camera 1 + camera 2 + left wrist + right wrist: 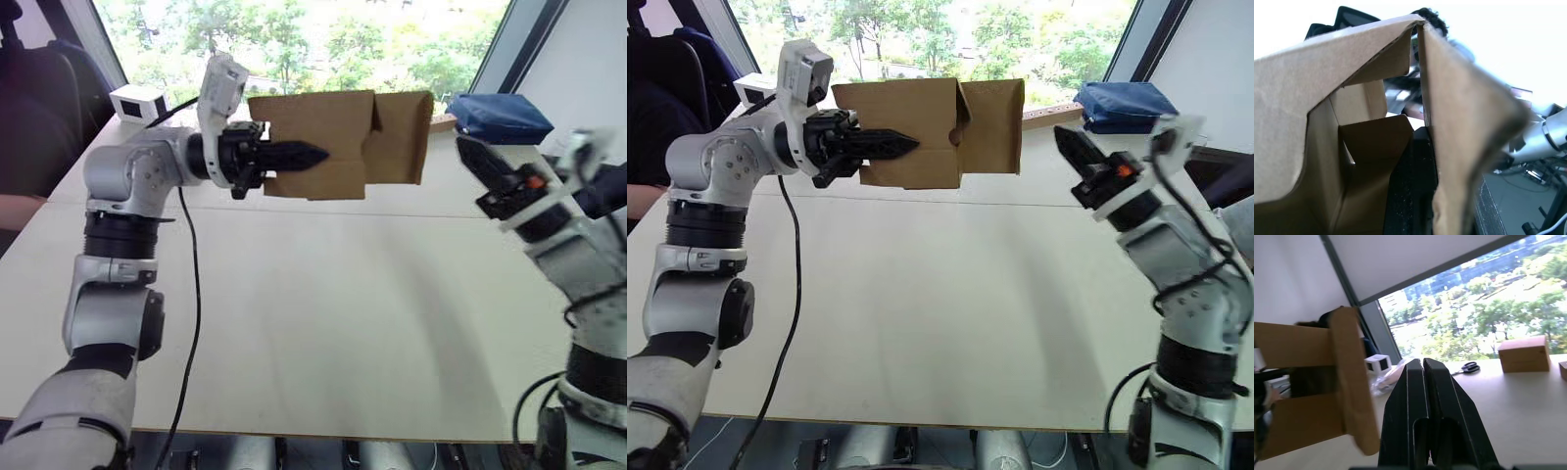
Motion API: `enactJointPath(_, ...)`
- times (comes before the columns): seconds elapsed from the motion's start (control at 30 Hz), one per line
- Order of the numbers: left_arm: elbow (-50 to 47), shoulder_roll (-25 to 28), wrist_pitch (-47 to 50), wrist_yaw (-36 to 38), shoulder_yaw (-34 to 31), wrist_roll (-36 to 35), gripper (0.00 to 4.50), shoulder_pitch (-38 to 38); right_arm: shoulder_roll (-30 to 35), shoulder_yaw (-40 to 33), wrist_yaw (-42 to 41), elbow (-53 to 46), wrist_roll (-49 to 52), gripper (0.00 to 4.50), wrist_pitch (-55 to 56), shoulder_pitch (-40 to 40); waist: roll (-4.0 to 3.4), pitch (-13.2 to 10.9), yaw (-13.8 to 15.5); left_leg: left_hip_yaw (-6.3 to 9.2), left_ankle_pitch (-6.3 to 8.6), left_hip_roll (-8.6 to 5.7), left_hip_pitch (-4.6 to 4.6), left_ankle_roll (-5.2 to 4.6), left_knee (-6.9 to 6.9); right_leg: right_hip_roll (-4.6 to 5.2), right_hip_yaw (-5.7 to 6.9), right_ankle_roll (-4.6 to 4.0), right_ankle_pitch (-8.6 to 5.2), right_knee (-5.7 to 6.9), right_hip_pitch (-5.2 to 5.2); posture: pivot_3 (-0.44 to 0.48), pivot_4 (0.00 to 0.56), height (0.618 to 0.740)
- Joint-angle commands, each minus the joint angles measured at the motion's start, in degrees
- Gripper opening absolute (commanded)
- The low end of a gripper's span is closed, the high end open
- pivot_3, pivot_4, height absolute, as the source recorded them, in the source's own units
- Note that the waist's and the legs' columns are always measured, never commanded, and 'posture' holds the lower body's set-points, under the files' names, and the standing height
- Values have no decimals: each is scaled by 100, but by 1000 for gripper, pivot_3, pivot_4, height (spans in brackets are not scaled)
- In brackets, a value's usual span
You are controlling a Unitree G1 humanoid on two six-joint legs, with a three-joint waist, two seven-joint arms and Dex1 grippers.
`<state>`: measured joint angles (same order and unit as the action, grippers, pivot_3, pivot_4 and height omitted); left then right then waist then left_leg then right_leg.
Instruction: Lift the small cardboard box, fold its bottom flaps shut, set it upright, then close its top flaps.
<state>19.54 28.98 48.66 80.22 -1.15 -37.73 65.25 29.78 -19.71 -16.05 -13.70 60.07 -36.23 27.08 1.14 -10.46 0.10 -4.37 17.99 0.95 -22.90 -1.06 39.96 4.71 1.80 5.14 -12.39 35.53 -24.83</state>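
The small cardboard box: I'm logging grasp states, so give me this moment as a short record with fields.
box: small cardboard box, held in the air above the table
held by: left gripper, fingers shut on a box wall
flaps: one flap stands open on the side toward the right arm
right gripper: right gripper, fingers together, apart from the box, holding nothing

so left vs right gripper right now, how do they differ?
Left gripper is shut on the box, holding it above the table. Right gripper is shut on nothing, apart from the box on its other side. Both have black fingers pointing toward the box.
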Motion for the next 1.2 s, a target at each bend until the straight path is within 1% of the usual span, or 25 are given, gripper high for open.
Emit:
enactJointPath(0.03, -189, 16, 46, -67, -134, -141, 0, 73, -237, 107, 37, 57, -341, 1075, 324, 335, -1, 0, -2, 0, -1, 0, -9, 1, 0, 0, 0, 1, 1, 3, -9, 0, 150, 740)
enactJointPath(0.07, -199, 11, 59, -82, -139, -159, 0, 76, -348, 129, 50, 112, -352, 1505, 343, 379, -2, 0, -3, 1, -2, 0, -18, 3, 2, 0, 0, 7, 4, 5, -18, 0, 150, 740)
enactJointPath(0.2, -192, 0, 66, -118, -151, -174, 0, 83, -732, 102, 43, 63, -117, 1505, 316, 484, -1, 0, 0, 0, -7, 0, -37, 12, 9, 3, -1, 10, 6, 28, -40, 0, 150, 740)
enactJointPath(0.37, -64, -5, -9, -132, -157, -132, 0, 96, -1033, 107, -34, -333, 500, 1505, 91, 431, -2, 0, -3, 1, -7, 0, -37, 12, 10, 4, -2, 9, 6, 48, -46, 0, 150, 740)
enactJointPath(0.5, -9, -22, -63, -126, -139, -108, 0, 104, -1181, 148, -10, -610, 882, 1505, -7, 282, -2, 0, -29, 2, -7, 0, -37, 12, 10, 3, -1, 9, 5, 50, -48, 0, 150, 740)
enactJointPath(0.73, -122, -24, -25, -80, -93, -160, 0, 61, -1396, 213, 37, -810, 1343, 1505, -51, 87, -2, 0, -82, 2, -7, 0, -37, 12, 10, 2, -2, 9, 5, 50, -49, 0, 150, 740)
enactJointPath(0.97, -72, -16, -111, -69, -109, -114, 0, 101, -1470, 302, -10, -788, 1544, 1505, -24, 74, -2, 0, -81, 1, -7, 1, -37, 12, 10, 2, -2, 9, 5, 50, -51, 0, 150, 740)
enactJointPath(1.2, -85, -22, -136, -78, -102, -106, 0, 81, -1696, 241, 47, -783, 1932, 1505, 103, 99, -2, 0, -83, 2, -7, 1, -37, 12, 10, 2, -2, 9, 5, 51, -51, 0, 150, 740)
